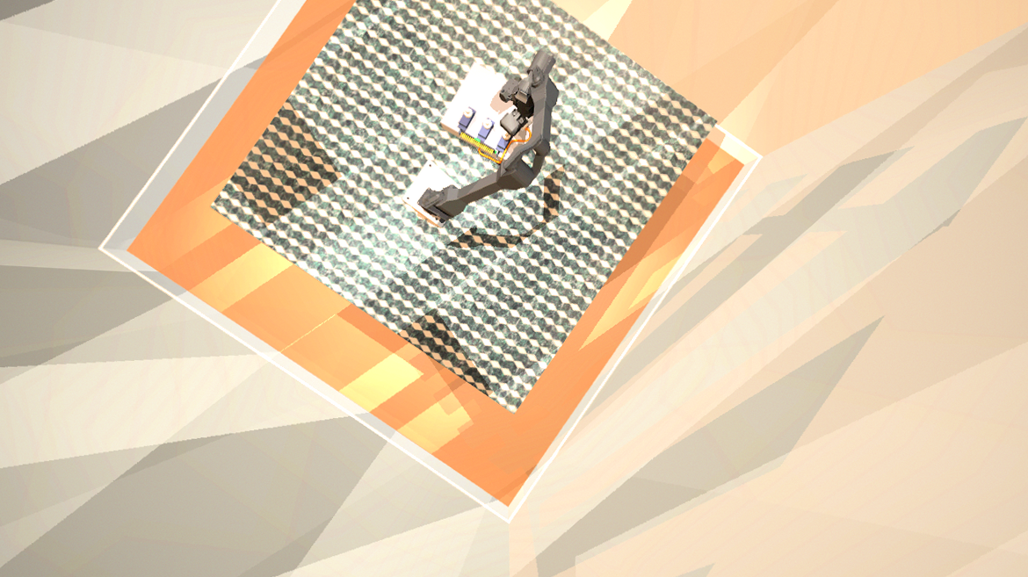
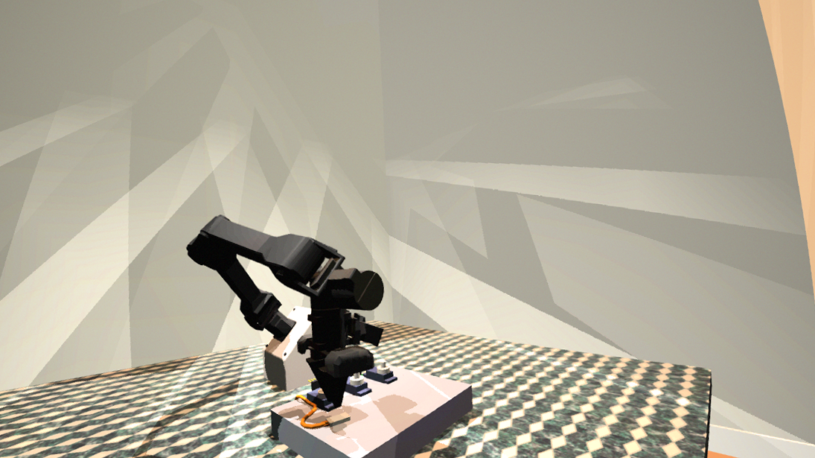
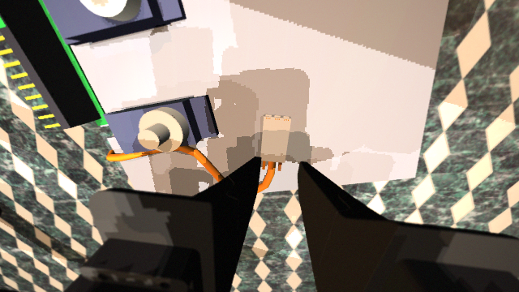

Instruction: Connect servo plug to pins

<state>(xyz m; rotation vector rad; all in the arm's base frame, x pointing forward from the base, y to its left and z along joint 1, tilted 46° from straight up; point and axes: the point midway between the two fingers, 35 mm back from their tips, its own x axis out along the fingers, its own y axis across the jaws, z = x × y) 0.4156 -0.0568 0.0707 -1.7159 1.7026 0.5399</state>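
The small pale plug (image 3: 276,139) (image 2: 339,420) lies flat on the white holder (image 3: 365,101) (image 2: 421,399) (image 1: 465,91). In the wrist view its far end shows three small marks and its wire end faces my gripper (image 3: 279,165). The gripper is partly open, with its tips above and on either side of the plug's wire end and nothing between them. The orange lead (image 3: 208,163) (image 2: 313,425) curves around the nearest servo (image 3: 122,127). Yellow pins (image 3: 33,97) (image 1: 471,142) line the holder's edge. I cannot make out the marked band or its dot clearly.
A second servo (image 3: 97,24) (image 2: 358,389) and a third servo (image 2: 381,378) stand along the pin row. The black header strip (image 3: 46,61) rises beside them. The arm's white base (image 1: 429,179) stands on the patterned table (image 1: 395,233) across from the pins.
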